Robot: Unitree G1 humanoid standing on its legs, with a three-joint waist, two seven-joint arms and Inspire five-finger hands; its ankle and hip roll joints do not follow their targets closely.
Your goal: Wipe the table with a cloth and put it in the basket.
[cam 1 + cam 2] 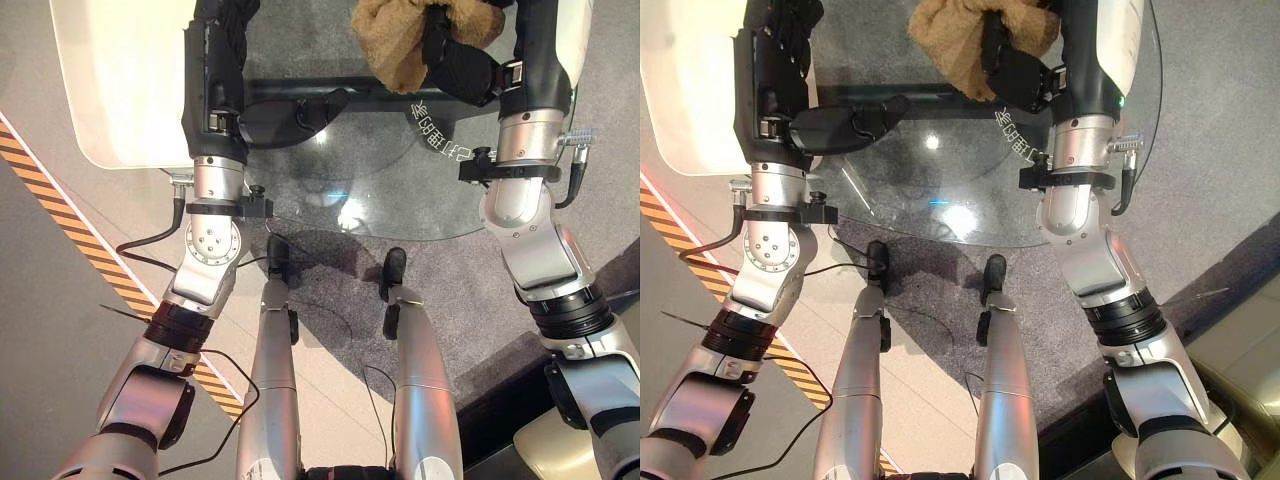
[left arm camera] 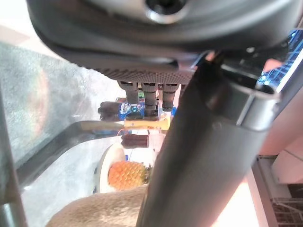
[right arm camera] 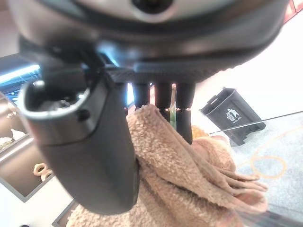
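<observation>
I see my right hand [image 1: 455, 60] clenched around the tan fleece cloth [image 1: 400, 45], bunched over the glass table [image 1: 330, 190]. My left hand [image 1: 225, 60] hovers beside it, released, farther from the cloth; no basket visible.

Tan, fleecy cloth [image 1: 400, 45] held above the clear glass table [image 1: 330, 190] — beside it, orange-and-black striped floor tape [image 1: 60, 210].
</observation>
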